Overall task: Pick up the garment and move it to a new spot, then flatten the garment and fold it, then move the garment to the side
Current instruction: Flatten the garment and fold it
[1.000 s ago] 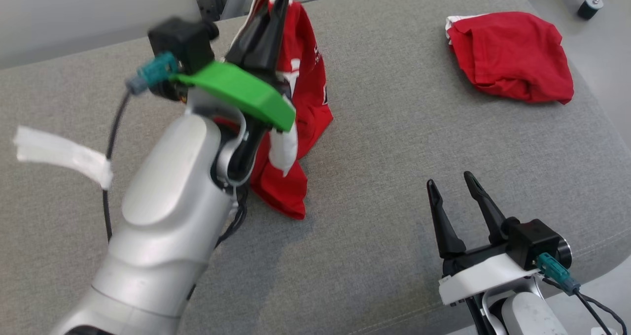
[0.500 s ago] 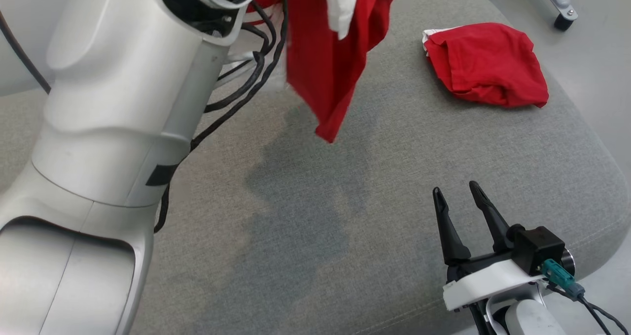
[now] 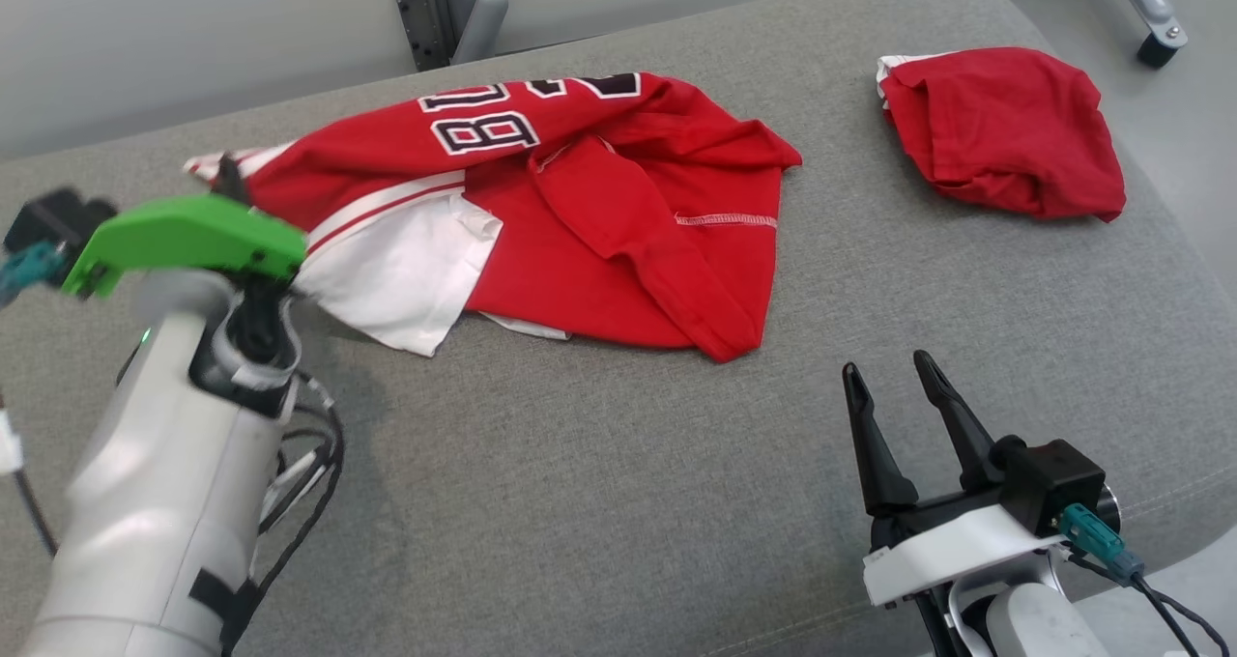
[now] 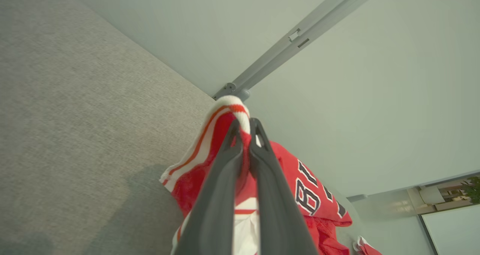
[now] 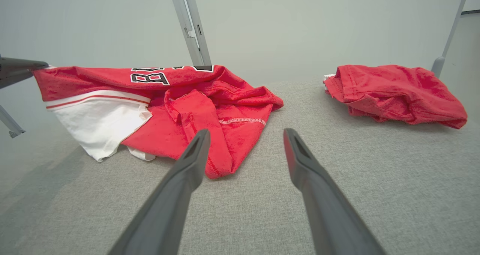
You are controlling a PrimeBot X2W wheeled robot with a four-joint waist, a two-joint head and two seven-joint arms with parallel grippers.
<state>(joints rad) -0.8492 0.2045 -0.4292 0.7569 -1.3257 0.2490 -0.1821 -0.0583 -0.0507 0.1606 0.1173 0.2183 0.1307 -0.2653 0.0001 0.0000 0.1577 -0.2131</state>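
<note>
R gripper (image 3: 885,365) sits low at near right, fingers spread, nothing btwn them, pointing across the grey cushion (image 3: 580,502). L arm angles up from near left. L gripper (image 4: 244,122) is clamped on the red jersey (image 3: 599,213) at its striped hem, holding that edge up. Rest of jersey sprawls mid-cushion. Far right: second red garment (image 3: 1005,121), crumpled.

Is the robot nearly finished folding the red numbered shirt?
Not yet. The numbered shirt lies on the grey cushion, so setting it down looks done. The left gripper pinches its striped edge; the right gripper hangs open. It is crumpled: flattening, folding and moving aside remain.
</note>
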